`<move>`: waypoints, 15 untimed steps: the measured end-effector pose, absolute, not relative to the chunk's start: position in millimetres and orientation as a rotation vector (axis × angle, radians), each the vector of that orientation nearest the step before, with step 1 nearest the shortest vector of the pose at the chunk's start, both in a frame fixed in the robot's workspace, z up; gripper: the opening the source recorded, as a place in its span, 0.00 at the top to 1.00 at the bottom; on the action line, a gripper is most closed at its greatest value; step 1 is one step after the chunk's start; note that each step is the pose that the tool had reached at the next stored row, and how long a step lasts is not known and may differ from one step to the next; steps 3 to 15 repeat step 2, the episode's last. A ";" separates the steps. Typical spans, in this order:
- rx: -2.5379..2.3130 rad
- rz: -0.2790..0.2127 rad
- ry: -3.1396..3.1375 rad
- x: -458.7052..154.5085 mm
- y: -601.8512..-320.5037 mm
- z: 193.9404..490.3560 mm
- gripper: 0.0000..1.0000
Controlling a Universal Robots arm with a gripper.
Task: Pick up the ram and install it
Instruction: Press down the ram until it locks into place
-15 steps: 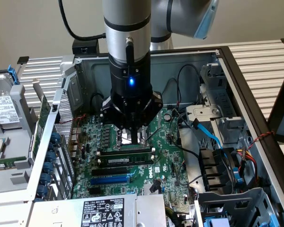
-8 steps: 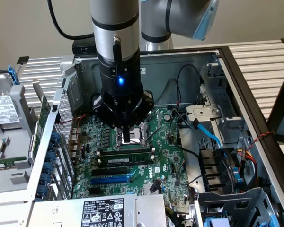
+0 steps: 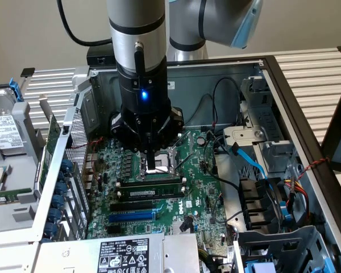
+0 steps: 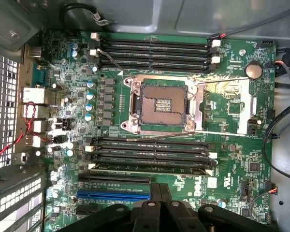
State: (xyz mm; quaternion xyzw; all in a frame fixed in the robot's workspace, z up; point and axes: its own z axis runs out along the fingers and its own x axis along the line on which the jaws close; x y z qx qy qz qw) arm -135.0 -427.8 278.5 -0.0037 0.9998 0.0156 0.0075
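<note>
The black claw (image 3: 152,162), pinched fully together and gripping nothing, hangs just above the long narrow green ram stick (image 3: 150,186) lying in its black slot.

The big robot arm (image 3: 137,51) hides the far part of the green board (image 3: 199,187) in the exterior view. The claw (image 3: 152,161) covers part of the metal chip socket (image 3: 169,161). The white sticker (image 3: 122,255) at the near edge is cut off, and its words are too small to read. In the wrist view, the blue slot (image 4: 113,195) is partly hidden behind the claw's dark fingers (image 4: 150,212).
</note>
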 end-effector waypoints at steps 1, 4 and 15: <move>-0.012 0.049 3.126 -135.0 -427.8 278.6 0.90; -0.012 0.049 3.126 -135.0 -427.8 278.6 0.90; -0.012 0.049 3.126 -135.0 -427.8 278.6 0.90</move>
